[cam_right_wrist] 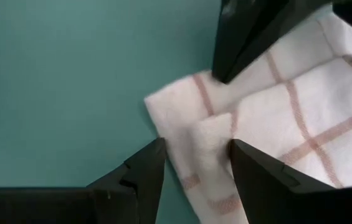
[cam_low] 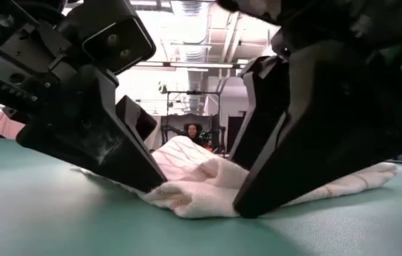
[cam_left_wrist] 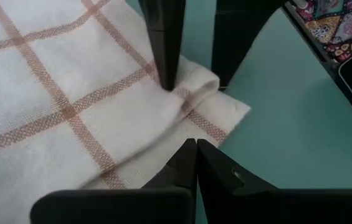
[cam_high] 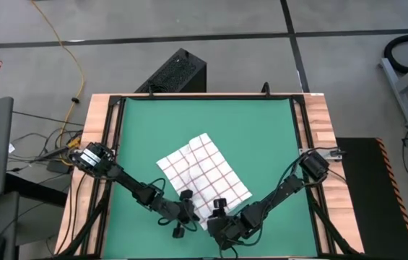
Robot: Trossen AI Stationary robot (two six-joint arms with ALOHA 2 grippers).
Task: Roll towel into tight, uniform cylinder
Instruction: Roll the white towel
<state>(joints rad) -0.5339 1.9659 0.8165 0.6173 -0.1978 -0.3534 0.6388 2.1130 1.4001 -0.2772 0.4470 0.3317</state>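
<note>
Green mat (cam_high: 261,130), towel (cam_high: 204,173), both tools (cam_high: 202,214)

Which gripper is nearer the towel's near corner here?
Both touch it. The left gripper is shut at the towel corner's edge; the right gripper is open, straddling the folded corner.

Soft woven white cloth towel (cam_left_wrist: 70,106), smooth matt green mat (cam_high: 261,137), wood-grain table edge (cam_high: 319,123)
</note>
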